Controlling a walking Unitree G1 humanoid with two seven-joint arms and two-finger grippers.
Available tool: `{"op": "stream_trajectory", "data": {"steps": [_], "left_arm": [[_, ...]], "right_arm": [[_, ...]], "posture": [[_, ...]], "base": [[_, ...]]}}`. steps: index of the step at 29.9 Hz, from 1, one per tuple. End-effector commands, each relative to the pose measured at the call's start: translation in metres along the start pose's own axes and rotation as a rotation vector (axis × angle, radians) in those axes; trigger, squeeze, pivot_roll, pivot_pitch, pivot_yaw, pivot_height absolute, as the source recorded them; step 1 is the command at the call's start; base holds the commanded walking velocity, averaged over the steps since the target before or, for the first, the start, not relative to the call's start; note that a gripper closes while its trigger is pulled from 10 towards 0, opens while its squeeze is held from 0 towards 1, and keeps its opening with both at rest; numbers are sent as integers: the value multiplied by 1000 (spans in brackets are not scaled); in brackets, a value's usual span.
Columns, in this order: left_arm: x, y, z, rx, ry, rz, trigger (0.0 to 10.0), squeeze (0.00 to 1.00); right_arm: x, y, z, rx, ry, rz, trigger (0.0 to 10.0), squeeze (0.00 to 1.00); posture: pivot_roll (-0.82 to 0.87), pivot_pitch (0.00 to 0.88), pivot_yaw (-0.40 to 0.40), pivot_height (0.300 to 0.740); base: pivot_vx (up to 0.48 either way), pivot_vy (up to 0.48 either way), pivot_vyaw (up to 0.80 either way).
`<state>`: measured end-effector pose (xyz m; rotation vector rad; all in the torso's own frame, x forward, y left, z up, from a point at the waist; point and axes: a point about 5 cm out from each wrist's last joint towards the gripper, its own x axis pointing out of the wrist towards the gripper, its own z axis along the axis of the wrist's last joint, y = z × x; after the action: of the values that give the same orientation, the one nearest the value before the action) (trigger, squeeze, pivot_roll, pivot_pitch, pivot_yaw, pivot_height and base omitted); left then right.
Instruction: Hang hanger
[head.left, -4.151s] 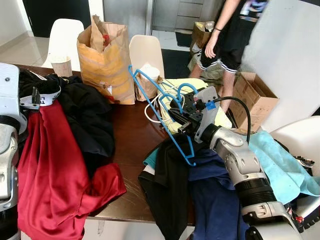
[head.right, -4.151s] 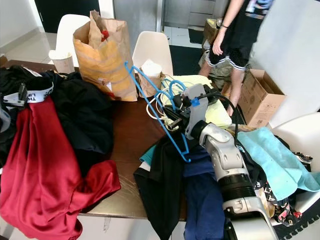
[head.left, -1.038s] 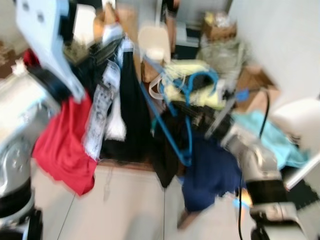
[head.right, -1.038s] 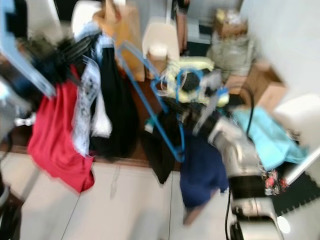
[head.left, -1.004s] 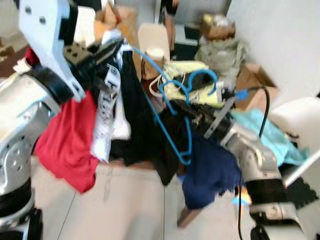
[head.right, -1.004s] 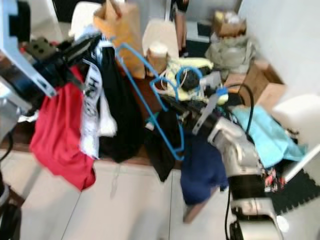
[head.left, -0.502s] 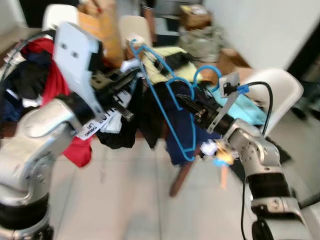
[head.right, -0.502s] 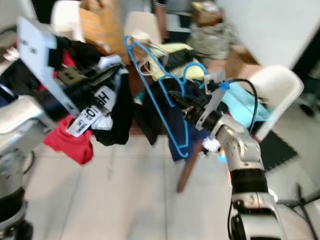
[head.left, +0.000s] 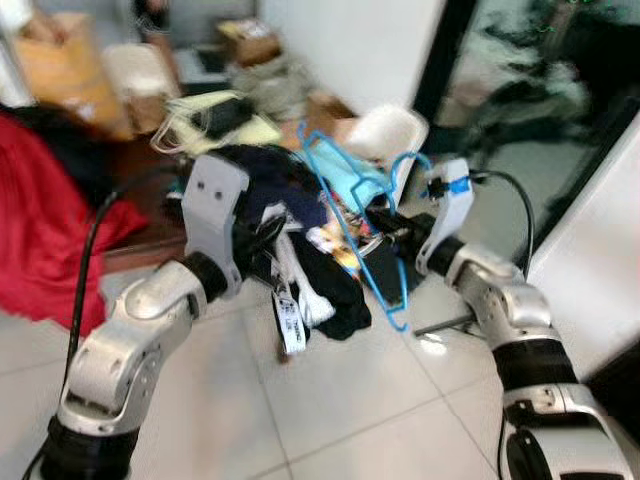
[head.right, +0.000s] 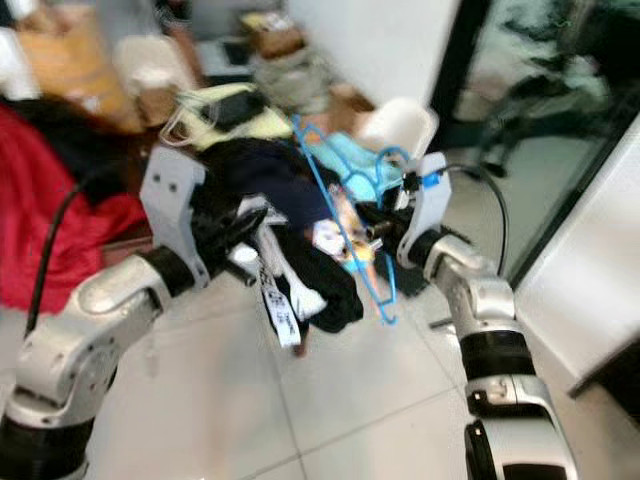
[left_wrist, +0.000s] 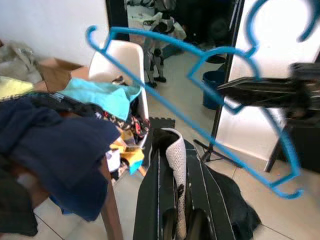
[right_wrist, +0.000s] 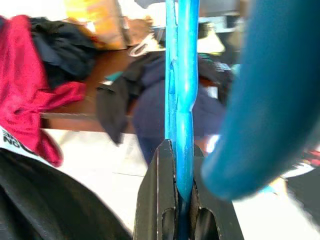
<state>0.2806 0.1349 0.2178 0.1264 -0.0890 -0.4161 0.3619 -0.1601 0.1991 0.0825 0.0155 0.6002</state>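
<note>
At far left a red cloth (head.left: 45, 215) spills off a dark wooden table (head.left: 130, 250) heaped with clothes, a blurred brown paper bag (head.left: 65, 70) and a white chair (head.left: 135, 72) behind it, pale floor tiles (head.left: 330, 400) below. The left gripper (head.left: 262, 238), raised at centre, has its fingers pinched on a black garment (head.left: 325, 290) with a white label hanging above the tiles. Just to its right, the right gripper (head.left: 380, 222) is clamped on the blue hanger (head.left: 355, 215), held up in the air before another white chair (head.left: 395, 130) and a dark glass door (head.left: 520, 110).
</note>
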Motion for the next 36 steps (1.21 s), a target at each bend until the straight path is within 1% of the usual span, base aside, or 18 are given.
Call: {"op": "stream_trajectory", "data": {"steps": [1,2,3,5,6,7,10,13,14,15,16,17,19,21,23,26,29,36], "left_arm": [[-17,9,-45,30,199,202,10000,0],[-17,9,-45,30,199,202,10000,0],[-31,15,-56,37,263,343,10000,0],[-31,15,-56,37,263,343,10000,0],[-44,20,-62,47,302,448,10000,0],[-54,18,-67,49,330,478,10000,0],[-59,11,-71,43,317,456,10000,0],[-53,6,-71,-14,262,369,10000,0],[-51,6,-72,-104,223,338,10000,0],[-51,6,-72,-104,223,338,10000,0],[-50,6,-73,-202,183,317,10000,0],[-50,6,-73,-202,183,317,10000,0],[-56,4,-73,-465,96,235,10000,0],[-56,4,-73,-465,96,235,10000,0],[-66,-7,-71,-605,67,108,10000,0],[-76,-19,-69,-653,70,-9,10000,0],[-78,-22,-69,-688,59,-54,10000,0],[-74,-19,-67,-727,13,-36,10000,0]], "right_arm": [[-11,10,-29,37,68,-47,10000,0],[-11,10,-29,37,68,-47,10000,0],[-18,22,-44,68,92,-60,10000,0],[-18,22,-44,68,92,-60,10000,0],[-24,32,-54,82,111,-72,10000,0],[-26,35,-57,79,117,-83,10000,0],[-26,32,-58,82,126,-91,10000,0],[-25,29,-57,80,131,-76,10000,0],[-24,29,-58,82,142,-65,10000,0],[-24,29,-58,82,142,-65,10000,0],[-24,29,-58,85,151,-55,10000,0],[-24,29,-58,85,151,-55,10000,0],[-27,33,-58,114,160,-40,10000,0],[-27,33,-58,114,160,-40,10000,0],[-28,38,-61,154,167,-35,10000,0],[-29,41,-60,203,163,-19,10000,0],[-30,42,-61,232,161,-8,10000,0],[-33,37,-62,321,153,-19,10000,0]], "posture": [[6,57,-67,740],[6,57,-67,740],[0,60,-57,740],[0,60,-57,740],[-1,64,-55,740],[-8,62,-52,740],[-12,59,-50,740],[-11,54,-60,740],[-7,51,-68,740],[-7,51,-68,740],[-7,52,-70,740],[-7,52,-70,740],[-6,61,-84,740],[-6,61,-84,740],[-4,71,-86,740],[-4,87,-85,740],[-6,95,-84,740],[-7,120,-80,740]], "base": [[0,0,-800],[0,0,-800],[0,0,0],[0,0,0],[0,0,0],[0,0,0],[0,0,0],[0,0,-800],[0,0,-800],[0,0,-800],[0,0,-800],[0,0,-800],[0,0,-800],[0,0,-800],[0,0,-800],[0,0,-800],[0,0,-800],[0,0,-800]]}}
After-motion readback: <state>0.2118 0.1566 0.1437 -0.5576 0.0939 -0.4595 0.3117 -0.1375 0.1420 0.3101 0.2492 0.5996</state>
